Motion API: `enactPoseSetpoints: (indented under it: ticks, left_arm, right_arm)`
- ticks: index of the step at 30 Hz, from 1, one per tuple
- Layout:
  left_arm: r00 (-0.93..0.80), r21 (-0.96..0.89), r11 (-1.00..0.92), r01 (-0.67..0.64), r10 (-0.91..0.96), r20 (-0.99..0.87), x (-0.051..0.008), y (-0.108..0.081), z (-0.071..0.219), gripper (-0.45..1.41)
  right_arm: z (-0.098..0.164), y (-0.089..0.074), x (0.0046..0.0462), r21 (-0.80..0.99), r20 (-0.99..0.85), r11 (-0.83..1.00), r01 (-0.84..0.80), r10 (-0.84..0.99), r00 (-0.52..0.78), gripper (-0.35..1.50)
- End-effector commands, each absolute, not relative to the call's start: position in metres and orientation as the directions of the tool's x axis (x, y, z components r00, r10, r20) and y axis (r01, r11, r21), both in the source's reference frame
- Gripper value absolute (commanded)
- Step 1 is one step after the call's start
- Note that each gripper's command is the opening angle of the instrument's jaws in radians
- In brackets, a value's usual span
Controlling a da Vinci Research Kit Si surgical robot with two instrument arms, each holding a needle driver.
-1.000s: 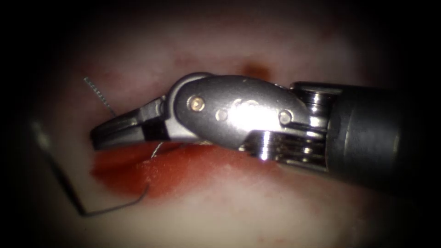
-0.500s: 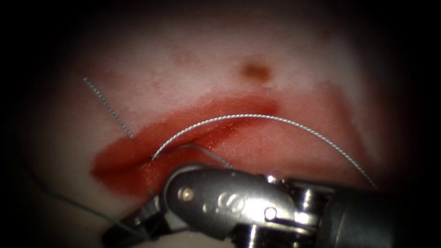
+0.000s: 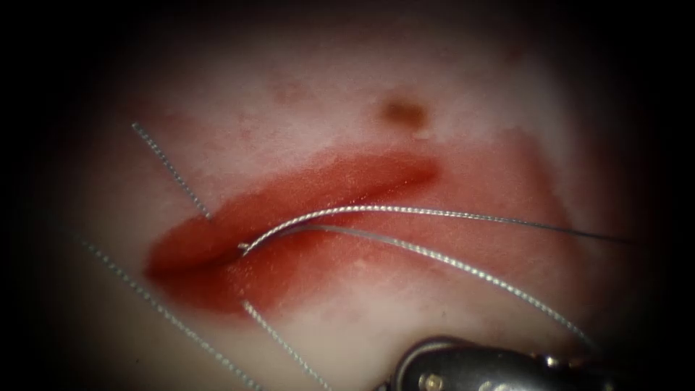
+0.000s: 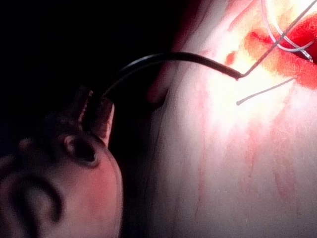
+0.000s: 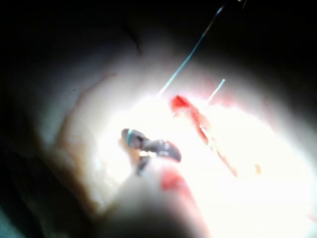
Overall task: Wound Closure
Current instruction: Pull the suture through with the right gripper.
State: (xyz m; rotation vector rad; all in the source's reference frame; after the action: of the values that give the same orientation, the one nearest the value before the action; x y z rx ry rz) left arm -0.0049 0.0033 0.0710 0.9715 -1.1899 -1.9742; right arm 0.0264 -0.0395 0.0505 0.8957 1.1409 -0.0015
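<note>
**thread drawn flatter across the cut, needle parked off the tissue**

the left arm's steel needle driver (image 4: 99,110) has its jaws closed on the dark curved needle (image 4: 173,56) near the pointed end. the needle is clear of the pale pork tissue (image 3: 289,108): most of its arc hangs beyond the tissue's edge, and the end where the thread joins sits just over that edge.

the braided silvery thread (image 3: 405,210) leaves the red, open cut (image 3: 289,206) near its left end as two strands running right. half a second ago one strand arched high over the cut. it now lies flatter, and the right arm's metal tool (image 3: 470,371) has dropped to the lower edge of the endoscope view, so thread is being pulled through. what the right tool holds cannot be told.

to do this well, i judge the pull should stay slow and in line with the strands. a sideways tug could saw the wet edges, where red fluid (image 3: 239,286) pools. the needle should stay still and away from the loose strands.
</note>
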Motion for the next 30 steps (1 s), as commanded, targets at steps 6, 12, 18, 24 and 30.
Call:
enactPoseSetpoints:
  ticks: [6,12,18,24,30]
  left_arm:
    - [-0.539,0.877,-0.298,0.376,-0.84,-0.055,-0.0033,0.005,0.071,-0.45]
    - [-0.547,0.849,-0.228,0.477,-0.833,0.084,-0.0028,0.005,0.071,-0.45]
    - [-0.512,0.853,-0.223,0.472,-0.857,0.06,-0.0036,0.004,0.07,-0.45]
    - [-0.493,0.862,-0.233,0.451,-0.87,0.022,-0.0054,0.004,0.07,-0.45]
    - [-0.483,0.866,-0.229,0.444,-0.875,0.016,-0.006,0.004,0.07,-0.45]
  right_arm:
    - [0.049,-0.04,0.0217,0.651,-0.741,0.661,0.373,0.448,0.5,-0.35]
    - [0.048,-0.041,0.0184,0.678,-0.711,0.652,0.339,0.465,0.528,-0.35]
    - [0.047,-0.04,0.0174,0.685,-0.694,0.674,0.278,0.486,0.532,-0.35]
    - [0.043,-0.036,0.0203,0.558,-0.794,0.779,0.287,0.401,0.456,-0.35]
    - [0.04,-0.033,0.0248,0.363,-0.888,0.887,0.286,0.237,0.394,-0.35]
